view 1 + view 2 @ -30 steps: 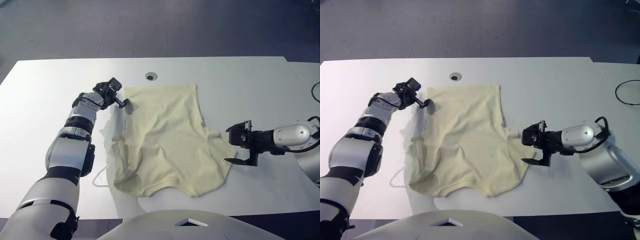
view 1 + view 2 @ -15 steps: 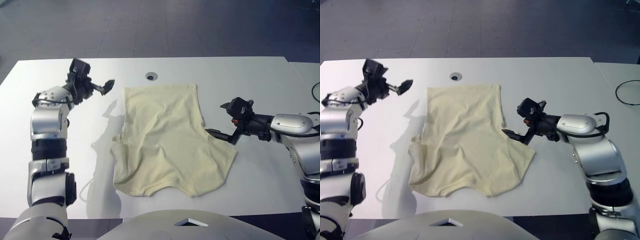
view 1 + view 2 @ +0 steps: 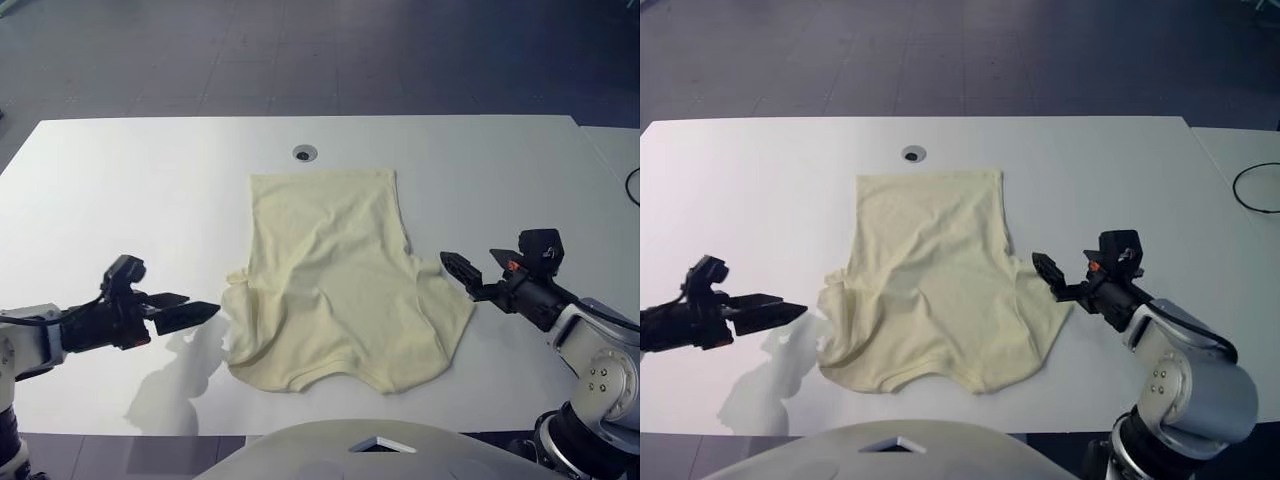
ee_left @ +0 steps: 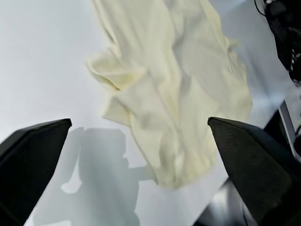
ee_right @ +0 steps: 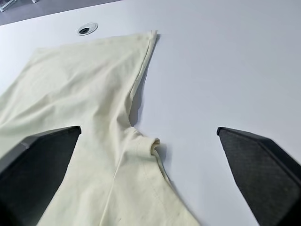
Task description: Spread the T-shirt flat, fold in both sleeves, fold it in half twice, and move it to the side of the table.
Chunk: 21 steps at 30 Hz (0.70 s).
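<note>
A pale yellow fabric T-shirt [image 3: 340,270] is seen lying in the centre of the head views on a white rectangular table [image 3: 150,180]. Its straight edge is turned toward the top of the frame, just below a small round metal-rimmed hole [image 3: 304,153] set in the tabletop. The cloth is wrinkled. It is bunched into folds at its lower left, and a wider flap is spread toward the lower right.

The left gripper [image 3: 195,305] is held low at the lower left of the frame. Its two dark fingers are spread apart, nothing is held between them, and they point at the bunched edge just beside them without touching it.

The right gripper [image 3: 462,276] is seen at the right of the frame. Its fingers are likewise parted and empty, with the tips just beside the shirt's right edge. The cloth is not touched.
</note>
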Available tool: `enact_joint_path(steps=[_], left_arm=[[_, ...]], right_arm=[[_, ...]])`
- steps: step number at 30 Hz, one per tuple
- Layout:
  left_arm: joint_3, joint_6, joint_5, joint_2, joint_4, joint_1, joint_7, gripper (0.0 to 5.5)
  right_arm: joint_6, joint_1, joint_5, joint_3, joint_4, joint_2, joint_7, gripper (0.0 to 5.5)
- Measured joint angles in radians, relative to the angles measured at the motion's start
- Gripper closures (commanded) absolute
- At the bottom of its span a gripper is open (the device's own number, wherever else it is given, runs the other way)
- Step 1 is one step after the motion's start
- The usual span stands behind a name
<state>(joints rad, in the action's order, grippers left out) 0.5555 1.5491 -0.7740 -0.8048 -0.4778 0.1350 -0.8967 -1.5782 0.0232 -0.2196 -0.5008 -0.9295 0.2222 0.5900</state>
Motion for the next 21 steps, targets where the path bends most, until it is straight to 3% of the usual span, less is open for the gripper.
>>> enact_joint_path(steps=[8,16,21], left_arm=[[-0.068,-0.013,0.035,0.139,-0.052,0.059,0.193,0.10],[-0.046,0.027,0.026,0.328,-0.067,0.005,0.314,1.47],[-0.045,0.028,0.027,0.360,-0.066,0.005,0.373,2.49]], right_arm=[[-0.017,0.014,-0.040,0.015,0.000,-0.007,-0.046,0.12],[-0.017,0.030,-0.068,0.031,0.010,-0.001,-0.075,0.10],[-0.017,0.035,-0.090,0.041,0.015,0.009,-0.087,0.10]])
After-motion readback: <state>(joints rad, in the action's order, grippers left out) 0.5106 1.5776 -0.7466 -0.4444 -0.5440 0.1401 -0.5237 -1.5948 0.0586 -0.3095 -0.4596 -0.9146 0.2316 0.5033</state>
